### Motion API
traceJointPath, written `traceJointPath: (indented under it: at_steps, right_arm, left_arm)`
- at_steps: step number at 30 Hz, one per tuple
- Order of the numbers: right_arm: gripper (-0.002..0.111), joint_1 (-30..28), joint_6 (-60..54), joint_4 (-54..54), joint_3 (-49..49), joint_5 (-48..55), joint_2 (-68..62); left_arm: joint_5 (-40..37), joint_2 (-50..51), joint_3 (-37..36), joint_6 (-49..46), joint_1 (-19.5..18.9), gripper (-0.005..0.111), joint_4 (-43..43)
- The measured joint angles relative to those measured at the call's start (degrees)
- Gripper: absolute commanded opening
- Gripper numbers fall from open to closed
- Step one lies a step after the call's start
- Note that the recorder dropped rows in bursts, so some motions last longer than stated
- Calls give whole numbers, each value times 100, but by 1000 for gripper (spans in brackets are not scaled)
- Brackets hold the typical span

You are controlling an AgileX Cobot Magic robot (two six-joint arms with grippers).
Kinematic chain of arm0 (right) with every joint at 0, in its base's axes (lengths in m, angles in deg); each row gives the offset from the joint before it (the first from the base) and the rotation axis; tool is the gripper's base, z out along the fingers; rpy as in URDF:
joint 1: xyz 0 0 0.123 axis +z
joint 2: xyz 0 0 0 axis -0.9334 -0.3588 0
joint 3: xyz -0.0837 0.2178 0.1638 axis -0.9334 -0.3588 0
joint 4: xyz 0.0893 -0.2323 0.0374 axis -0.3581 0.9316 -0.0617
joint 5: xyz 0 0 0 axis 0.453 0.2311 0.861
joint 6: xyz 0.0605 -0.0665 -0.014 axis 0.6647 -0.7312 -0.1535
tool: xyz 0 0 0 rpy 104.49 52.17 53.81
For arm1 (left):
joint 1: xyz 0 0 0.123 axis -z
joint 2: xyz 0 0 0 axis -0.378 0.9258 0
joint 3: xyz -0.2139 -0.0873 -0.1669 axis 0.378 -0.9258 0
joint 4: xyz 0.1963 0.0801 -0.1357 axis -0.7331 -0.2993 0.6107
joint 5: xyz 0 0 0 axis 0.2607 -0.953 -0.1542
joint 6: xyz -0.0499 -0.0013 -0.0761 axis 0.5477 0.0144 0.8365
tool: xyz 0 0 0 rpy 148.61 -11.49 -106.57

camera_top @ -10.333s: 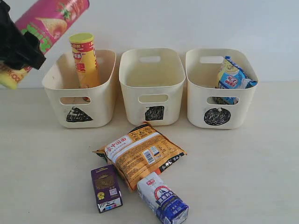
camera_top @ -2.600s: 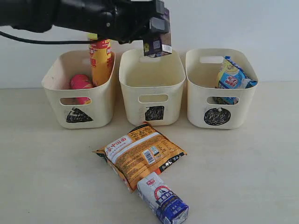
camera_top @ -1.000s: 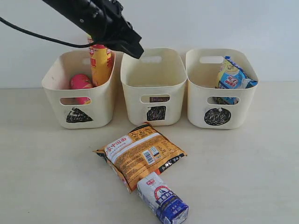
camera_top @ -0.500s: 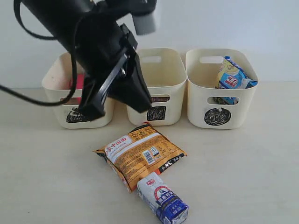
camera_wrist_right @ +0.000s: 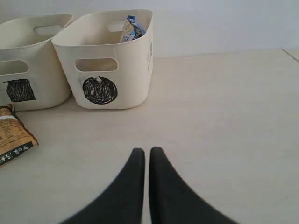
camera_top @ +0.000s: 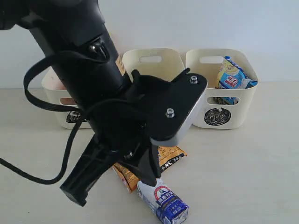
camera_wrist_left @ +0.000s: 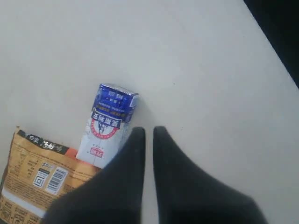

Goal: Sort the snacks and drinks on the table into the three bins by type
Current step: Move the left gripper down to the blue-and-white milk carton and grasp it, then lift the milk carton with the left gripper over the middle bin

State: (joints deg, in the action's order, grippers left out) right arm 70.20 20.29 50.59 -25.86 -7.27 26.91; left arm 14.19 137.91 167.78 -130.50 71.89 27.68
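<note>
- The blue and white carton (camera_wrist_left: 110, 123) lies on its side on the table (camera_wrist_left: 201, 65), with one end touching the edge of the orange-brown bag (camera_wrist_left: 37, 182).
- The carton is judged to be stiff and box-shaped, of moderate weight if full, with a smooth printed coating that may slip under light pressure.
- A hold across the two long flat faces, near mid-length, is recommended. The folded ends are to be avoided, as they are likely to crush.
- The left gripper (camera_wrist_left: 149, 130) is seen with its fingers pressed together and nothing between them.
- The fingertips are still well above the level of the carton, not astride it. Their height above the table is still considerable.
- The fingers must be spread and shifted over the carton before any grasp is made.
- The right gripper (camera_wrist_right: 144, 151) is likewise closed and empty, over bare table in front of the circle-marked bin (camera_wrist_right: 133, 79), well apart from the carton.
</note>
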Motion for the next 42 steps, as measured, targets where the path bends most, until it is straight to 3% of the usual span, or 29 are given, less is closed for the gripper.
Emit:
traceJointPath:
  at_steps: [3,9,12,22,35,39,42]
  right_arm:
    - [0,0,0,0,0,0,0]
    - [0,0,0,0,0,0,0]
    - [0,0,0,0,0,0,0]
    - [0,0,0,0,0,0,0]
    - [0,0,0,-24,0,0,0]
    - [0,0,0,-24,0,0,0]
    - [0,0,0,-24,0,0,0]
  left_arm:
    - [0,86,-45,-10,-2,22,-25]
    - [67,546,-58,-59,-2,70,215]
    - [299,811,-58,-96,-2,82,272]
    - [1350,1744,-58,-108,-2,83,92]
    - [2016,2442,-58,-160,-2,80,-549]
    - [2289,2541,-58,-160,-14,73,-681]
    - [2289,2664,-58,-160,-63,49,-681]
